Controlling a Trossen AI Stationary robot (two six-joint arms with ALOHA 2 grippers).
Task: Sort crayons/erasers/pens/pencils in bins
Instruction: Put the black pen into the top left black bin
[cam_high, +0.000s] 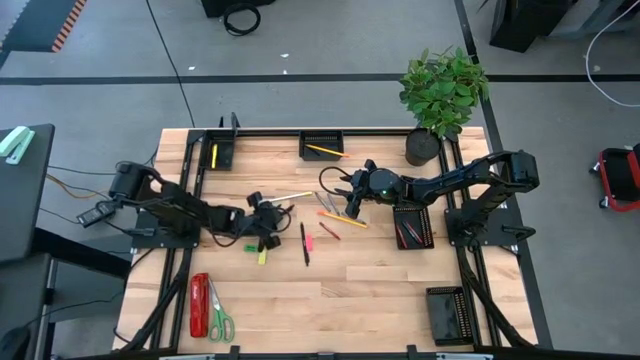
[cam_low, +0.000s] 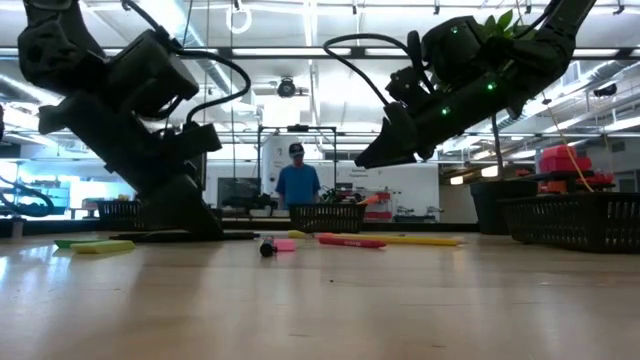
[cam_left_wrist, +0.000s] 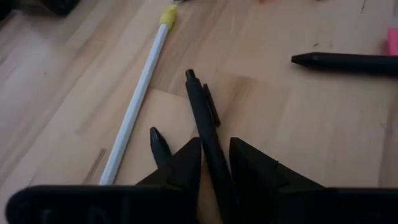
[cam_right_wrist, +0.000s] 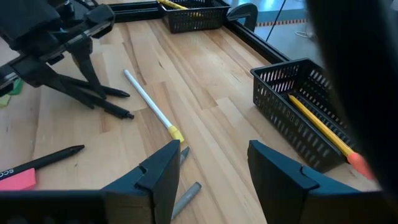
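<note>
At the desk's (cam_high: 330, 290) centre-left, the left hand (cam_high: 268, 222) is down low on the wood, its two dark fingers (cam_left_wrist: 180, 165) narrowed around a black pen (cam_left_wrist: 208, 140). Seen past the left wrist, the pen's barrel runs straight out from between the pads, so the pen's long axis lines up with the hand's own reach; the pads look to be touching it, though whether the grip is firm I cannot tell. A white pen (cam_high: 287, 197) with a yellow cap lies just beside it, toward twelve o'clock from that hand in the overhead view, and another black pen (cam_high: 304, 243) lies toward four o'clock, its length running roughly twelve to six.

Further right, the right hand (cam_high: 352, 203) hangs above the wood with its fingers partly open and nothing between them. Loose crayons and a yellow pencil (cam_high: 342, 217) lie just below it, around six o'clock. One bin (cam_high: 413, 224) sits at four o'clock; a second bin (cam_high: 322, 145), holding a pencil, stands at the far edge, around eleven o'clock.

By position, the left arm is plainly the nearer one for the pens.
</note>
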